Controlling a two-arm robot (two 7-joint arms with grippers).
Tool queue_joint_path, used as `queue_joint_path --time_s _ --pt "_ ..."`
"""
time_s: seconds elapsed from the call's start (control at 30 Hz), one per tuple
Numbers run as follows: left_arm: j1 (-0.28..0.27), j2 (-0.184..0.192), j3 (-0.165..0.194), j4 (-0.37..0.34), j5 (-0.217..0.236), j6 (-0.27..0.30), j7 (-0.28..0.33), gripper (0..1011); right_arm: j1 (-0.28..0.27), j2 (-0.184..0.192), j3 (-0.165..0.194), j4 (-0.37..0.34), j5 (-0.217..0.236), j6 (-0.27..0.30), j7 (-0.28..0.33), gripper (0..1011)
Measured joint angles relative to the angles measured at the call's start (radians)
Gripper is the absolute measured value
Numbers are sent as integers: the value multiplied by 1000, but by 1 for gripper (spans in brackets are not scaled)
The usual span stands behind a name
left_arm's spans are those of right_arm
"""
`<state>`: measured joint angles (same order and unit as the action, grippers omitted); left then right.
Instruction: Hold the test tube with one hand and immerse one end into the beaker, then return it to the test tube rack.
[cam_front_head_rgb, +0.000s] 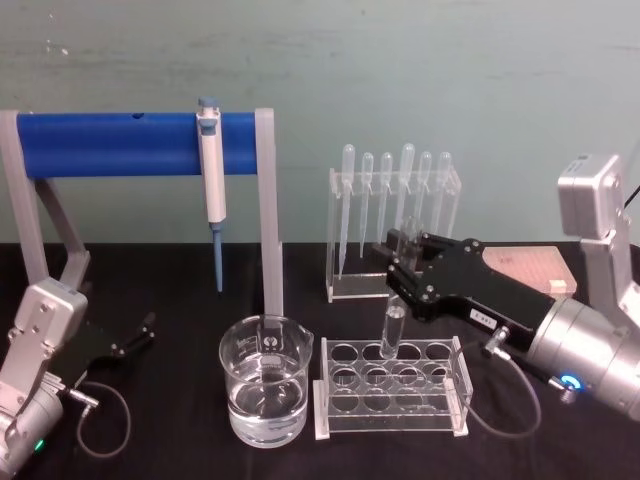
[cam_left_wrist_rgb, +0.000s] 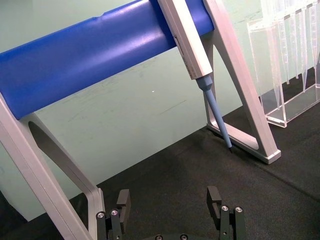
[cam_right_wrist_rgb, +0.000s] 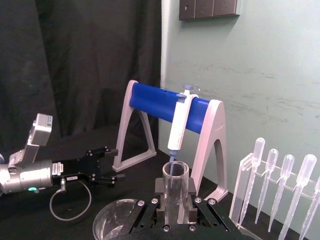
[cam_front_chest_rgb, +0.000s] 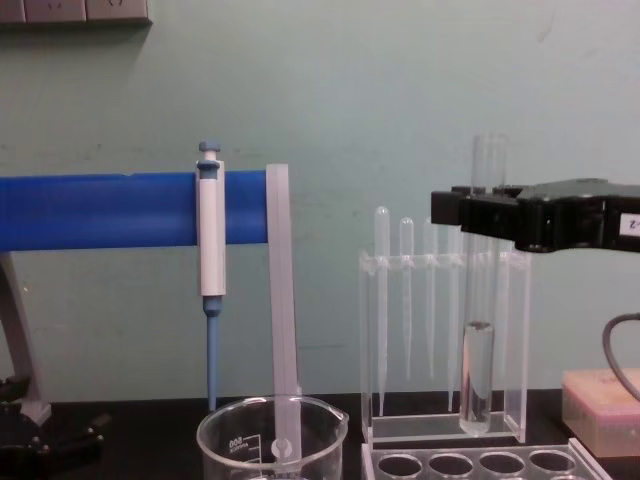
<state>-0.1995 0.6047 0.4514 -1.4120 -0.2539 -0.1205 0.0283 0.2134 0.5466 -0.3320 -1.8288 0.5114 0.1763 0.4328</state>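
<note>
My right gripper (cam_front_head_rgb: 400, 262) is shut on the clear test tube (cam_front_head_rgb: 391, 333) and holds it upright. In the chest view the gripper (cam_front_chest_rgb: 481, 214) clamps the test tube (cam_front_chest_rgb: 478, 375) near its upper part, and the tube's rounded lower end hangs just over the back row of the clear rack (cam_front_head_rgb: 392, 402). The right wrist view looks down at the tube's open rim (cam_right_wrist_rgb: 176, 172) between the fingers (cam_right_wrist_rgb: 199, 209). The beaker (cam_front_head_rgb: 264, 394), part full of clear liquid, stands left of the rack, also in the chest view (cam_front_chest_rgb: 272, 440). My left gripper (cam_front_head_rgb: 138, 336) rests open at the far left, its fingers (cam_left_wrist_rgb: 215, 200) apart.
A blue bar stand (cam_front_head_rgb: 140, 142) with a blue-and-white micropipette (cam_front_head_rgb: 212, 170) hanging on it spans the back left, one grey leg just behind the beaker. A clear holder of plastic pipettes (cam_front_head_rgb: 395, 190) stands behind the rack. A pink tip box (cam_front_head_rgb: 535, 268) sits at the right.
</note>
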Motion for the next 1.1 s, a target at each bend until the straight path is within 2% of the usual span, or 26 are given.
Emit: queue_joint_path --time_s 0.27,0.7,0.9,1.1 --pt "0 0 0 0 0 0 0 1000 14 17 -5 -3 48 20 1 224" --pt "0 0 0 0 0 0 0 1000 31 21 -30 -3 70 14 -16 224" --pt "0 0 0 0 0 0 0 1000 62 5 -59 1 70 14 -20 224" --pt "0 0 0 0 0 0 0 1000 120 -42 -114 29 49 21 -24 224"
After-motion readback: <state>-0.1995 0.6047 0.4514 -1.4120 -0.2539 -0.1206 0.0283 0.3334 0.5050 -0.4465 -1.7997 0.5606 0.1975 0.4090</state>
